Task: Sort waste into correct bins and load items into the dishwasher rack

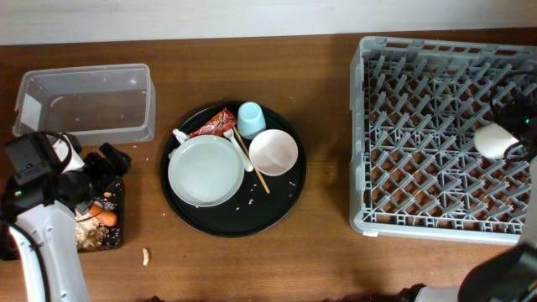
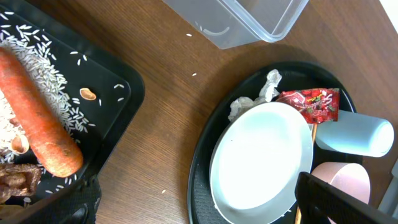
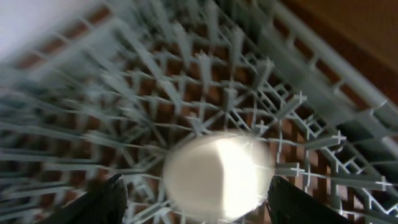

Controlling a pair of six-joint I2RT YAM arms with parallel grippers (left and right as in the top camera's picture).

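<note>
The shallow black tray (image 1: pixel 116 237) at the left holds an orange carrot (image 2: pixel 37 118), white rice (image 2: pixel 37 62) and brown scraps (image 2: pixel 18 177). My left gripper (image 1: pixel 105 164) is open and empty above the tray's right edge; in the left wrist view (image 2: pixel 199 211) wood lies between the fingers. The round white plate (image 1: pixel 205 170), white-pink bowl (image 1: pixel 273 153), light blue cup (image 1: pixel 251 119), red wrapper (image 1: pixel 214 124), tissue (image 2: pixel 255 96) and chopsticks (image 1: pixel 256 168) lie on the round black tray (image 1: pixel 226 222). My right gripper (image 3: pixel 205 199) is open around the white cup (image 3: pixel 217 174) in the grey rack (image 1: pixel 436 50).
The clear box (image 1: pixel 84 101) stands at the back left and looks empty. A brown scrap (image 1: pixel 145 254) lies on the table in front of the shallow tray. Loose rice grains lie on the round tray and on the wood.
</note>
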